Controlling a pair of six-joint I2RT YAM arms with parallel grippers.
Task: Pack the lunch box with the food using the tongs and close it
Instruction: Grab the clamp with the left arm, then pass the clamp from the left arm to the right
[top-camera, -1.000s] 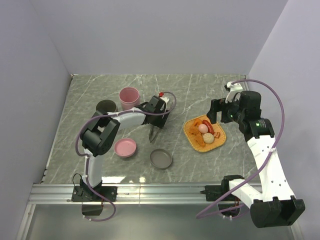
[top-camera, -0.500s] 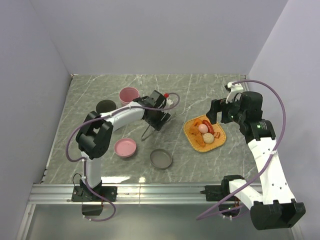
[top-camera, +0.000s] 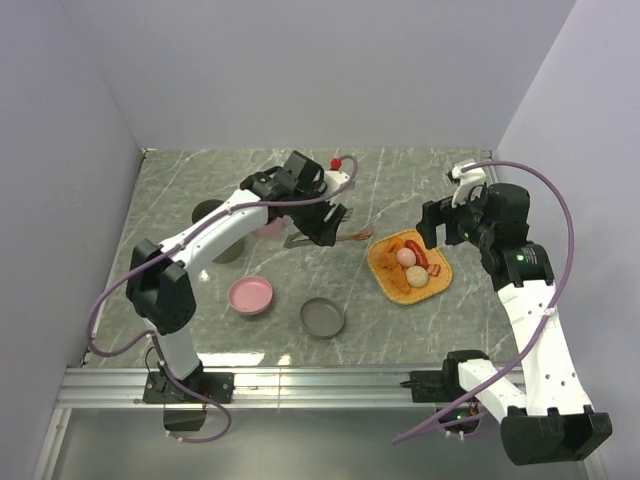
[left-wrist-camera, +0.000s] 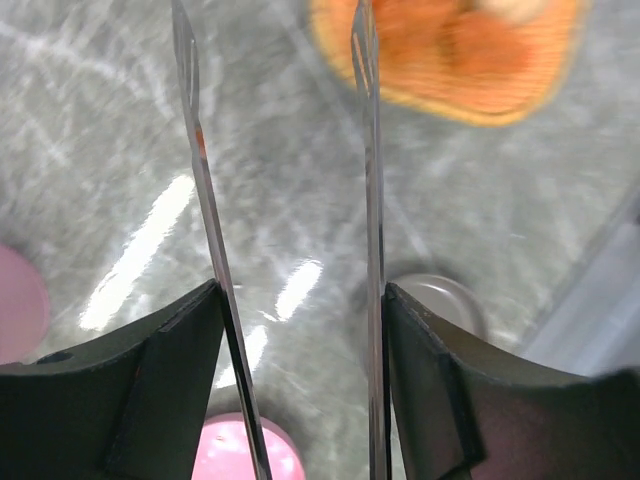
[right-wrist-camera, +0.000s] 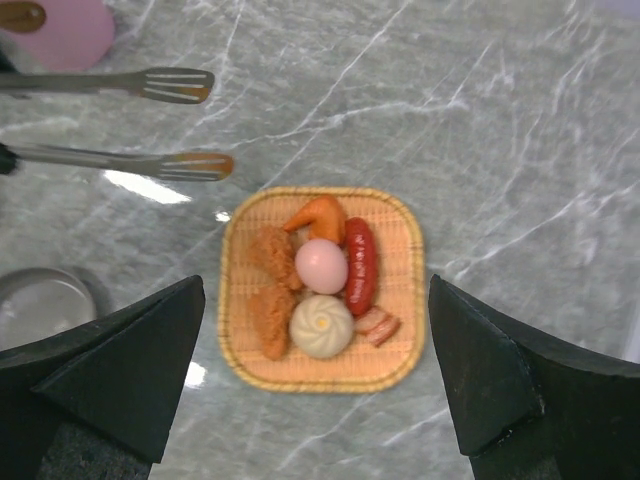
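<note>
Left gripper (top-camera: 326, 224): part open, holding the tongs (top-camera: 350, 238), whose two silver arms are seen in the wrist view lying against the inner faces of the fingers (left-wrist-camera: 150, 380), still spread apart.
Tongs: held above the table (top-camera: 400, 180) and pointed right, with the tips just left of the tray (top-camera: 381, 263) and not over it.
Change in tongs: a second ago they were hung from the gripper with the tips pointed toward the near edge, at the middle of the table; they have since been swung round toward the tray.
Change in left arm: it has been raised higher above the table, so that the pink cup (top-camera: 268, 230) is now mostly hidden behind it.
Right gripper (top-camera: 438, 225): released, jaws wide, hung over the far side of the tray; hardly moved from a second ago.
Food (right-wrist-camera: 321, 266): all on the tray at the right of the table, untouched: orange chunks at left and far, a pinkish ball in the middle, a cream ball near it, a red strip at right.
Pink bowl (top-camera: 250, 295): near left, unmoved.
Grey dish (top-camera: 323, 317): just right of the bowl, unmoved.
</note>
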